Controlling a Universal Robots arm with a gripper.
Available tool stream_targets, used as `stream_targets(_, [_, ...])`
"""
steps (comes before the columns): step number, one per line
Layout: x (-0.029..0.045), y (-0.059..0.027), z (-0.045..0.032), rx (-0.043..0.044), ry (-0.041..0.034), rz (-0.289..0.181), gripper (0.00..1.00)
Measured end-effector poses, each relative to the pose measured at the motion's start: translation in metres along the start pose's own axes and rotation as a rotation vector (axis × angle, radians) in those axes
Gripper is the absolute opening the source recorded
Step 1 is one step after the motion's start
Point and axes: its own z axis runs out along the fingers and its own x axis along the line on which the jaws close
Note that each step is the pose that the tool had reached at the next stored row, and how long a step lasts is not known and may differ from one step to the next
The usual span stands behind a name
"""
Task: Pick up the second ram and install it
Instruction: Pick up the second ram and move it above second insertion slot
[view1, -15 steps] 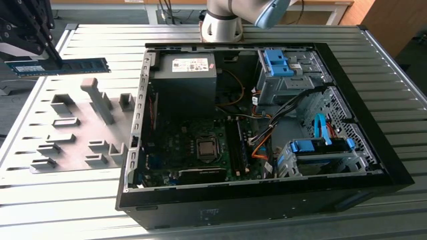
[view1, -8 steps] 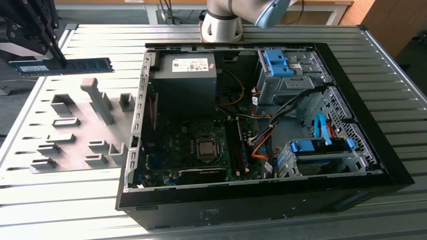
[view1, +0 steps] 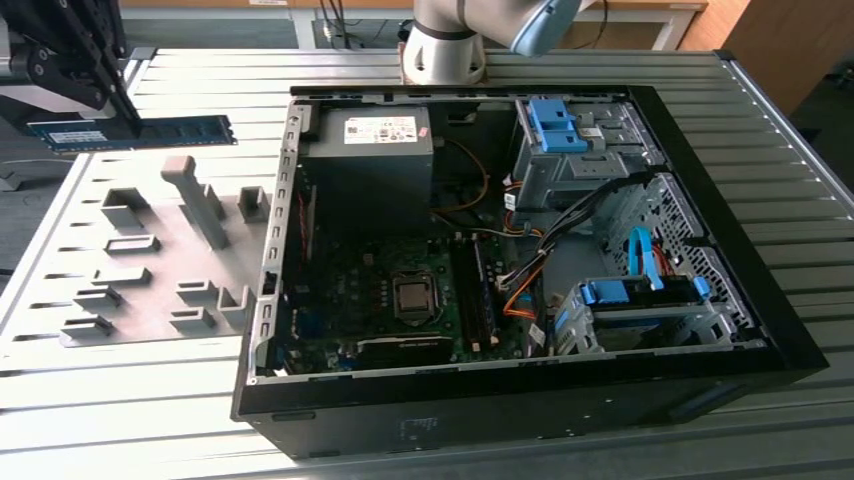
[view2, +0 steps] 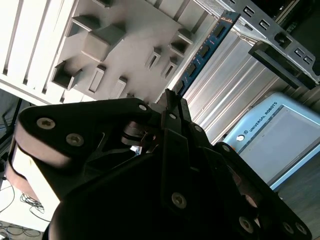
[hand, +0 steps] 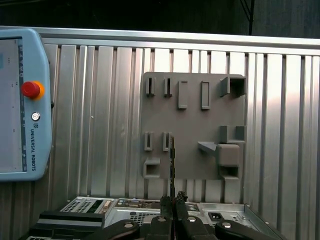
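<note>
Nearest in the exterior view, the open PC case (view1: 534, 410) fills the lower right and centre of the frame, its motherboard (view1: 347, 285) lying exposed inside. To the exterior view's left of the case, a grey fixture plate (view1: 167, 262) with raised blocks lies flat on the slatted metal table (view1: 134, 400).

Beyond the plate, in the upper left of the frame, the black gripper (view1: 130, 125) is clamped on the second ram (view1: 187, 131). The ram is a long, thin, blue-green board carrying a row of black chips, held level and lengthwise, with about half of it reaching out on each side of the fingers.

In the second wrist view the gripper (view2: 172, 100) pinches the ram near its middle, and the visible part runs away from it as a blue strip dotted with dark chips. In the first wrist view the ram (hand: 172, 160) appears edge-on, a thin dark line rising from the closed gripper (hand: 173, 199) in front of the plate.

Farthest back, the robot base (view1: 445, 50) stands at the top centre.
</note>
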Motion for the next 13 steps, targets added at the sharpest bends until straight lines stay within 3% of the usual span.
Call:
stream_targets(5, [0.0003, -0.0079, -0.0001, 0.0, 0.0, 0.0, 0.14])
stream_targets(6, [0.0005, -0.017, -0.0002, 0.0, 0.0, 0.0, 0.14])
stream_targets(13, [0.0009, -0.0289, -0.0004, 0.0001, -0.0001, 0.0, 0.14])
